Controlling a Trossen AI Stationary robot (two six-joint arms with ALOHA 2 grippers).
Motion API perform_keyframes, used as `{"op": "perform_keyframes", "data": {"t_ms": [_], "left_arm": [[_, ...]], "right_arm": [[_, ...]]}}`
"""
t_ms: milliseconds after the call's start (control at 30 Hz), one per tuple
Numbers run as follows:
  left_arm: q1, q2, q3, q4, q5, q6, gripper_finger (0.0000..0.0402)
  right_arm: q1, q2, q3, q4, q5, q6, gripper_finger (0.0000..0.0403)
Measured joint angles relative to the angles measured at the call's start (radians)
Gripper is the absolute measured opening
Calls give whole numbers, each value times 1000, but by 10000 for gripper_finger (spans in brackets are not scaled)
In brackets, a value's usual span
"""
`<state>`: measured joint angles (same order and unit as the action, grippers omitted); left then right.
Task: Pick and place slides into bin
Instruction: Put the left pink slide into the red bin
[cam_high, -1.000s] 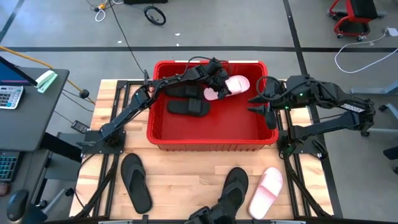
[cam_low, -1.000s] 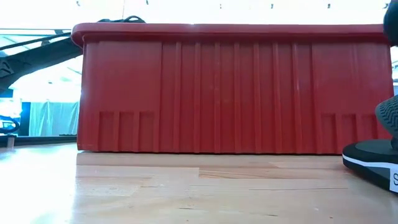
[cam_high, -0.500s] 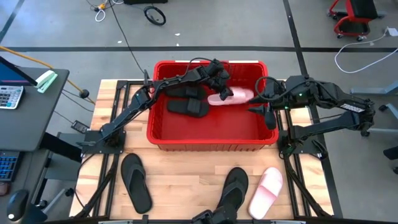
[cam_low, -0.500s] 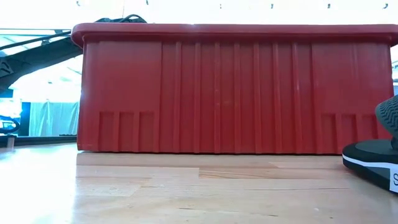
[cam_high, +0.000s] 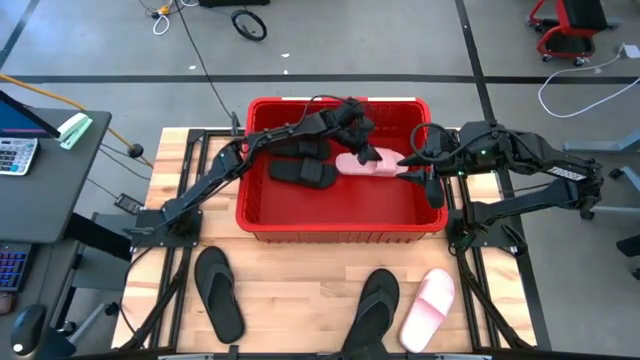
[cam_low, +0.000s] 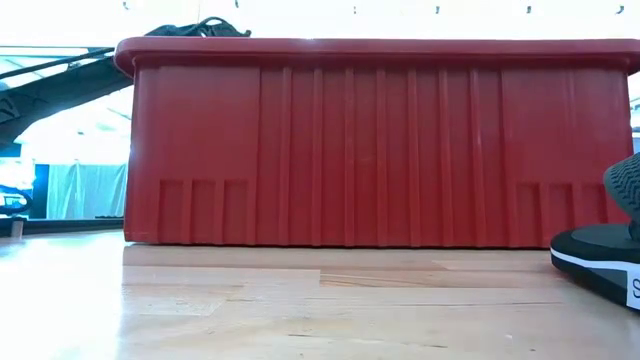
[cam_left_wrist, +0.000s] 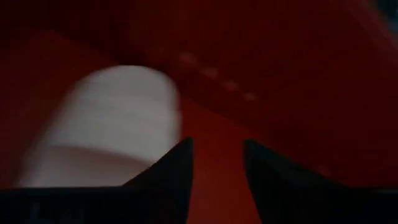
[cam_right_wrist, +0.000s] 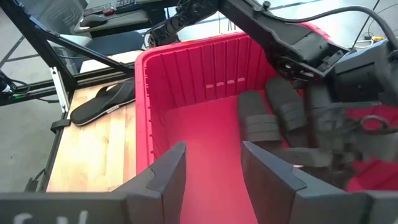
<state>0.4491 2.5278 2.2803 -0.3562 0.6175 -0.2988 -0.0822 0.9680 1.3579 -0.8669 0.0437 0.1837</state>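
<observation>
Left gripper (cam_high: 358, 135) sits low inside the bin (cam_high: 262, 215), fingers spread, beside the pink slide (cam_high: 368, 162) lying on the bin floor. Lift it straight up, clearing the rim. Right gripper (cam_high: 420, 172) waits spread at the bin's right wall.

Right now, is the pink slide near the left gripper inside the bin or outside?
Inside. The pink slide lies on the floor of the red bin, beside the left gripper, whose fingers are open.

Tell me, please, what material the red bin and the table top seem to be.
The bin looks like moulded plastic: even bright red, ribbed walls, rolled rim, slight sheen. The table top looks like pale wood: separate boards with grain lines show, probably sealed, since it reflects light in the low view.
</observation>
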Motion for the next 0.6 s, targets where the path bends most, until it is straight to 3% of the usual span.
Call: {"op": "perform_keyframes", "data": {"t_ms": [167,233,367,600], "left_arm": [[-73,-4,22,-123,8,149,56],[-100,-3,21,-187,-47,190,17],[-133,-3,21,-246,-264,207,12],[-133,21,20,-308,-362,175,5]], "right_arm": [[0,0,0,0,0,0,158],[0,0,0,0,0,-1,158],[0,0,0,0,0,-1,158],[0,0,0,0,0,-2,158]]}}
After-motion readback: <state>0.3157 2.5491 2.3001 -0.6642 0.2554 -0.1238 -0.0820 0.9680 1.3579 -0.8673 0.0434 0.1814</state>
